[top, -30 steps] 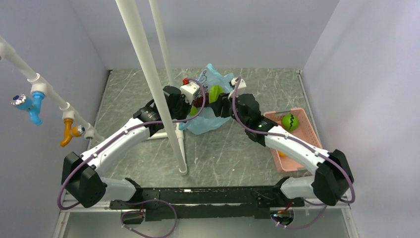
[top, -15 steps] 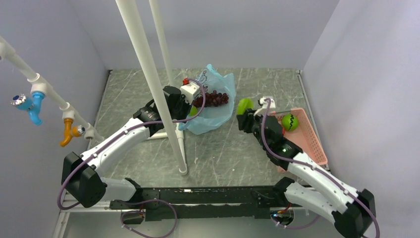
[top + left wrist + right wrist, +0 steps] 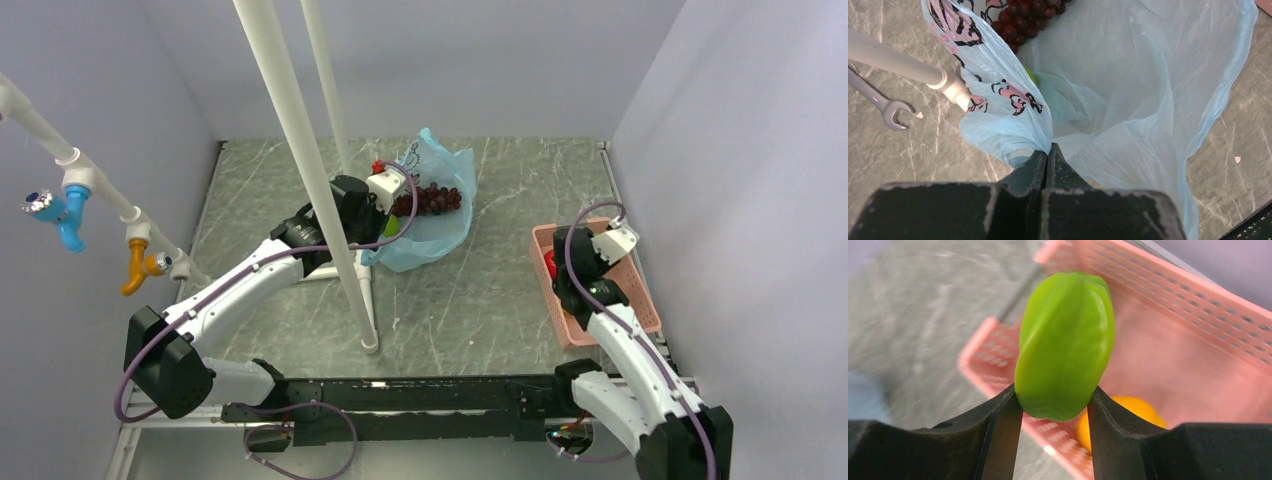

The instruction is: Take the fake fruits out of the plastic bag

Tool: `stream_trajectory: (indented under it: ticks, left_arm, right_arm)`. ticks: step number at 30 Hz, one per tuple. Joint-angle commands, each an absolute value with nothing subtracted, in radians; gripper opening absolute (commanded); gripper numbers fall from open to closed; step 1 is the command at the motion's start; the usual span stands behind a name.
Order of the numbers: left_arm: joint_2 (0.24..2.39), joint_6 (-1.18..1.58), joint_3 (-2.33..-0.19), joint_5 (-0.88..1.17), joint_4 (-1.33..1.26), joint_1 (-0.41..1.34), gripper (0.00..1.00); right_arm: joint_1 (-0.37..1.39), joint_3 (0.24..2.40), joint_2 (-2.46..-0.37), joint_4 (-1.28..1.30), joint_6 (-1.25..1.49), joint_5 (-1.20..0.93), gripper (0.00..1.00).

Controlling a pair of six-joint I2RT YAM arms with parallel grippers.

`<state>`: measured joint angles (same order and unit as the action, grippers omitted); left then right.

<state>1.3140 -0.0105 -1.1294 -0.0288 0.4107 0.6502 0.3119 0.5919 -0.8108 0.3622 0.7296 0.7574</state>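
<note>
Right gripper (image 3: 1053, 390) had a green fruit (image 3: 1065, 345) pinched between its jaws, hanging over the pink tray (image 3: 1198, 320) by the table's (image 3: 480, 300) right edge. A yellow fruit (image 3: 1135, 410) sat in the tray underneath. Left gripper (image 3: 1047, 150) was clamped tight on a fold of the bag (image 3: 1128, 100), which lay open near the middle of the far edge, with the grapes (image 3: 1028, 15) inside.

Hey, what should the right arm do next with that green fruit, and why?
Probably lower a little and open the right gripper: it is clamped on the green fruit over the pink tray, where an orange-yellow fruit already lies. The left gripper pinches the plastic bag, with grapes inside.
</note>
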Motion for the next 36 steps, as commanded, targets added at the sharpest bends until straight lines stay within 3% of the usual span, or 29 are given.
stream_trajectory:
  ticks: [1, 7, 12, 15, 21, 26, 32, 36]
  left_arm:
    - [1.295, -0.007, -1.175, -0.05, 0.409, 0.659, 0.0]
    - [1.292, -0.007, -1.181, -0.044, 0.412, 0.661, 0.0]
    - [1.298, -0.007, -1.184, -0.04, 0.416, 0.662, 0.0]
    - [1.305, -0.007, -1.189, -0.04, 0.424, 0.662, 0.0]
    - [1.307, -0.006, -1.187, -0.043, 0.422, 0.663, 0.0]
    - [1.308, -0.007, -1.189, -0.044, 0.425, 0.664, 0.0]
    - [1.305, -0.007, -1.188, -0.044, 0.423, 0.666, 0.0]
    - [1.308, -0.006, -1.189, -0.041, 0.423, 0.665, 0.0]
  right_arm:
    - [0.175, 0.632, -0.892, 0.521, 0.914, 0.744, 0.0]
    - [0.061, 0.59, -0.931, 0.531, 0.966, 0.71, 0.01]
    - [-0.042, 0.565, -0.946, 0.505, 0.959, 0.602, 0.1]
    - [-0.057, 0.544, -0.943, 0.475, 0.948, 0.565, 0.21]
    - [-0.065, 0.544, -0.94, 0.439, 0.91, 0.522, 0.58]
    - [-0.066, 0.543, -0.922, 0.418, 0.881, 0.48, 0.79]
    - [-0.06, 0.582, -0.863, 0.417, 0.787, 0.448, 0.83]
    - [-0.013, 0.584, -0.747, 0.302, 0.654, 0.235, 0.84]
